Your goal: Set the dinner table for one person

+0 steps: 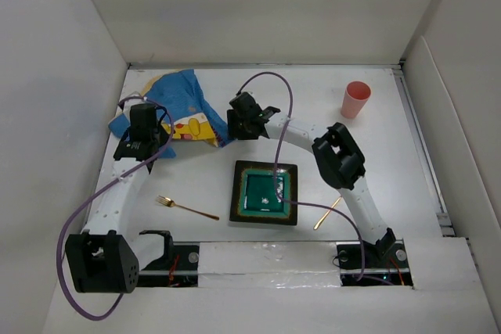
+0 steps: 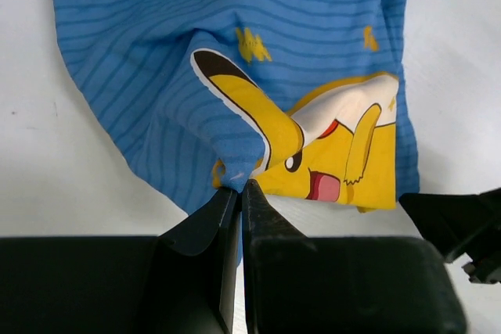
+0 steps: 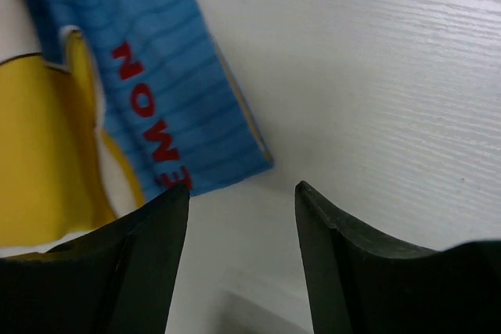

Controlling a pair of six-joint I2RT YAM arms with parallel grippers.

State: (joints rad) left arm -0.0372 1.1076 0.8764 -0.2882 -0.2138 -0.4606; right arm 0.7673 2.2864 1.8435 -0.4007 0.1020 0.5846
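Note:
The dinner table (image 1: 391, 162) is a plain white tabletop. A blue striped cloth mat (image 1: 184, 107) with a yellow cartoon print lies crumpled at its back left. My left gripper (image 2: 241, 187) is shut on a fold at the mat's (image 2: 235, 37) near edge; from above, that gripper (image 1: 160, 146) sits at the mat's left front. My right gripper (image 3: 243, 189) stands open over bare table, nothing between its fingers, with the mat's corner (image 3: 156, 91) just ahead and to the left. In the top view it (image 1: 235, 124) is at the mat's right edge.
A square green plate (image 1: 239, 193) with a dark rim sits at the centre front. A gold fork (image 1: 186, 208) lies left of it and another gold utensil (image 1: 327, 213) right of it, partly under the right arm. A pink cup (image 1: 355, 99) stands at back right.

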